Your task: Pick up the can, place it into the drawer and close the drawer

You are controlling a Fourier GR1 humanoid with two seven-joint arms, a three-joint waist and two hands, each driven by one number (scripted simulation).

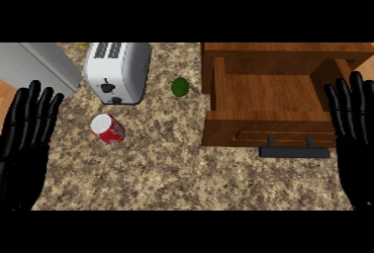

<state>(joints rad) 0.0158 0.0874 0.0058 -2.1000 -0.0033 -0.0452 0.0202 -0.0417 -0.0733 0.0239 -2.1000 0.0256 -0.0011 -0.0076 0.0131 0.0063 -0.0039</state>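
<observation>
You are at the very first step: the can (108,129) is not picked up yet. It sits on the worktop (182,173), at about 9 o'clock from the middle, just below the toaster (116,70). The drawer (270,101) is already pulled open at 2 o'clock, with nothing in it, and its dark handle (294,151) faces you. Your left hand (25,143) rests at 9 o'clock, fingers straight and wide, holding nothing. Your right hand (355,133) rests at 3 o'clock, the same way. I think the left hand is nearer, so move it over the can and curl around it.
</observation>
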